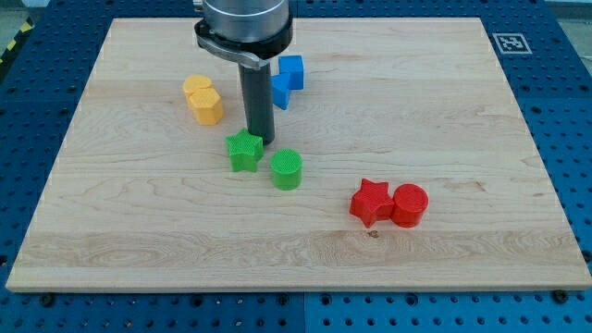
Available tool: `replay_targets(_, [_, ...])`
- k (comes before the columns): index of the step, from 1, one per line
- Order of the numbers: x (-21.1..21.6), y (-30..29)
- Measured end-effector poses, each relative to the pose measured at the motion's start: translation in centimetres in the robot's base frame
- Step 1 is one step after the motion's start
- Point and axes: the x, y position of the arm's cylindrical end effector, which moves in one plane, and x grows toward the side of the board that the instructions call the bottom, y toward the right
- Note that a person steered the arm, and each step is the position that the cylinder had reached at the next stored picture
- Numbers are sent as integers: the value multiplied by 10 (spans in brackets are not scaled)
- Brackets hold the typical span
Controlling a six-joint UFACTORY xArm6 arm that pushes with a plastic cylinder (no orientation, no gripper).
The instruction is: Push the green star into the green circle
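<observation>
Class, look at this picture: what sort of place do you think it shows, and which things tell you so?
Probably a robotics lab test bench. A wooden board lies on a blue perforated table, with a printed marker tag at one corner. My tip touches the green star, near the green circle.

- Wooden tabletop carrying:
- green star, green circle just beside it
- red star touching red circle
- yellow block
- blue block
</observation>
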Motion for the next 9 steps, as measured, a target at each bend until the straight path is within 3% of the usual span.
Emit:
replay_targets(1, [3,41])
replay_targets(2, [3,43])
replay_targets(6, [-12,-58])
replay_targets(9, [17,-57])
